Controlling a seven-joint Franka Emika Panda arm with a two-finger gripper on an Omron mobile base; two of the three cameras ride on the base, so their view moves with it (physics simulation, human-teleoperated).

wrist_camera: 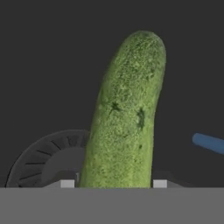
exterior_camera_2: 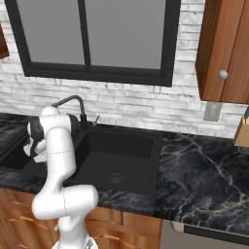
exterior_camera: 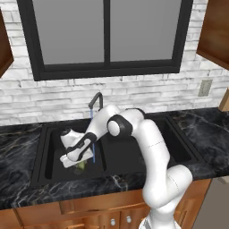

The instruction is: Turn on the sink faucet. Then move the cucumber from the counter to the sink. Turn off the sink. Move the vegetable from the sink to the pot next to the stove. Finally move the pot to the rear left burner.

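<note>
Left basin of the sink (exterior_camera: 49,147): our hand (exterior_camera: 80,163) is deep inside, pointing down at the basin floor. The cucumber (exterior_camera: 81,167) shows as a small green patch just under the hand. A thin blue stream of water (exterior_camera: 93,147) falls from the sink faucet (exterior_camera: 95,103) beside the hand, so the tap reads as on.

Hand view: the cucumber (wrist_camera: 127,113) stands long and upright in the frame, its lower end between the two fingertips (wrist_camera: 67,183). The round drain (wrist_camera: 48,159) lies behind and to the left of it; the water (wrist_camera: 209,143) streaks in at the right edge. We cannot tell whether the fingers grip the cucumber or have let it go; they flank it closely on both sides.

Judgement: the step in hand is setting the cucumber in the sink. To do it well, we would put it flat on the basin floor beside the drain, spread the fingers fully, then lift straight up so the tips do not drag it.

Right base view: the arm folds over the counter (exterior_camera_2: 204,170) edge toward the left basin; the faucet's side lever (exterior_camera_2: 95,119) sits just behind it, next in line for shutting off.
</note>
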